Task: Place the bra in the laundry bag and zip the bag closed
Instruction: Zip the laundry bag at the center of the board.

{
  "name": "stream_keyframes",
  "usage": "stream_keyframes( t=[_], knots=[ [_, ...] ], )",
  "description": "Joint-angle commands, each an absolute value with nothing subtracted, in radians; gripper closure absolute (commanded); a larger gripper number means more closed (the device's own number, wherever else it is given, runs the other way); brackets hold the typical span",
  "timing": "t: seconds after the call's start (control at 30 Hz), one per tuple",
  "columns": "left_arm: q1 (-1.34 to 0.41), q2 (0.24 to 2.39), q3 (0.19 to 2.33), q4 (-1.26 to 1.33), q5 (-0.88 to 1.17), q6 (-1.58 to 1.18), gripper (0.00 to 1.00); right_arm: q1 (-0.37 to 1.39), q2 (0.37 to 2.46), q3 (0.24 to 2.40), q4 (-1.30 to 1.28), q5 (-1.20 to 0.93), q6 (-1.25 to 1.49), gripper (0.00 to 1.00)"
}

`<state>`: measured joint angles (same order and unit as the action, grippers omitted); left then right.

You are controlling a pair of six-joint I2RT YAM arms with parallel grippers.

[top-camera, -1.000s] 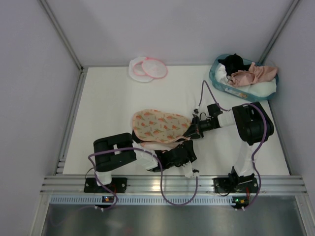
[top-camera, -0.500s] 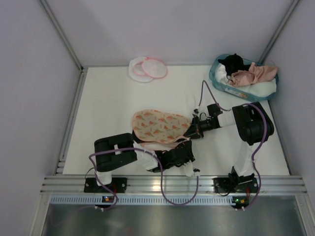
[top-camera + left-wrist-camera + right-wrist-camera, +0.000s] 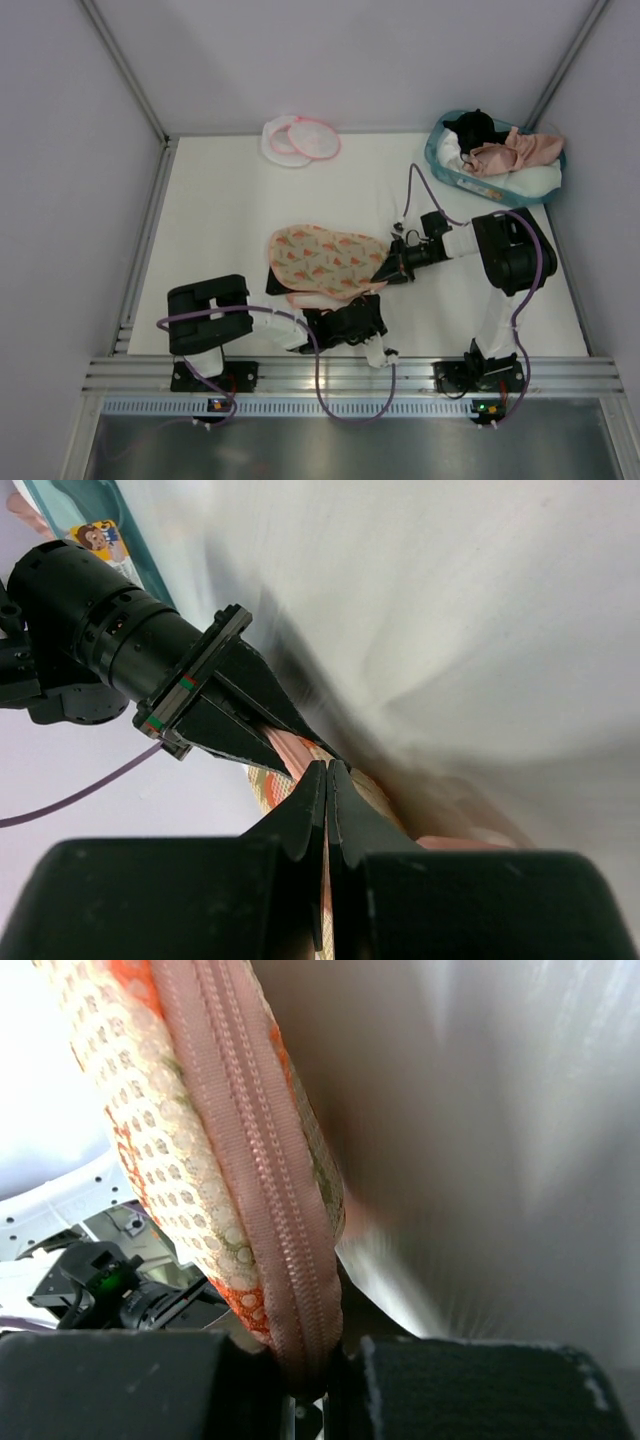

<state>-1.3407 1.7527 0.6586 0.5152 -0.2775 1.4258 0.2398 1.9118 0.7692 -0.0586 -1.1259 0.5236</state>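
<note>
The salmon-pink garment (image 3: 518, 150) lies on other clothes in the teal basket at the back right. The white mesh piece with its pink rim lies at the back of the table, its two halves overlapping. Neither gripper is near them. At mid-table both grippers hold the orange-printed padded laundry bag. My right gripper (image 3: 384, 271) is shut on its pink zipper edge (image 3: 262, 1190). My left gripper (image 3: 372, 294) is shut on the same right end from below, with thin pink trim between its fingertips (image 3: 312, 780).
The teal basket (image 3: 436, 158) also holds black and white garments. Grey walls with metal posts enclose the table on the left, back and right. The right arm's purple cable (image 3: 418, 190) loops over the table beside the basket.
The left arm's elbow has swung left and its gripper has dropped slightly toward the near edge. The orange-printed bag has shifted a little. The right arm has barely moved.
</note>
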Motion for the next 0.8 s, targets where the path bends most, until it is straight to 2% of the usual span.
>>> stream_keyframes(
  t=[0.0, 0.3, 0.53, 0.77],
  knots=[
    [-1.356, 1.678, 0.646, 0.379, -0.246, 1.322, 1.0, 0.235, 1.894, 0.798, -0.135, -1.098, 0.514, 1.0],
    [-1.365, 1.621, 0.75, 0.04, -0.238, 0.996, 1.0, 0.203, 1.904, 0.834, -0.219, -1.086, 0.427, 1.0],
    [-1.295, 1.675, 0.994, -0.257, -0.141, 0.614, 1.0, 0.167, 1.933, 0.888, -0.348, -1.054, 0.296, 1.0],
    [-1.198, 1.695, 1.085, -0.336, -0.043, 0.436, 1.0, 0.153, 1.939, 0.91, -0.374, -1.028, 0.276, 1.0]
  ],
)
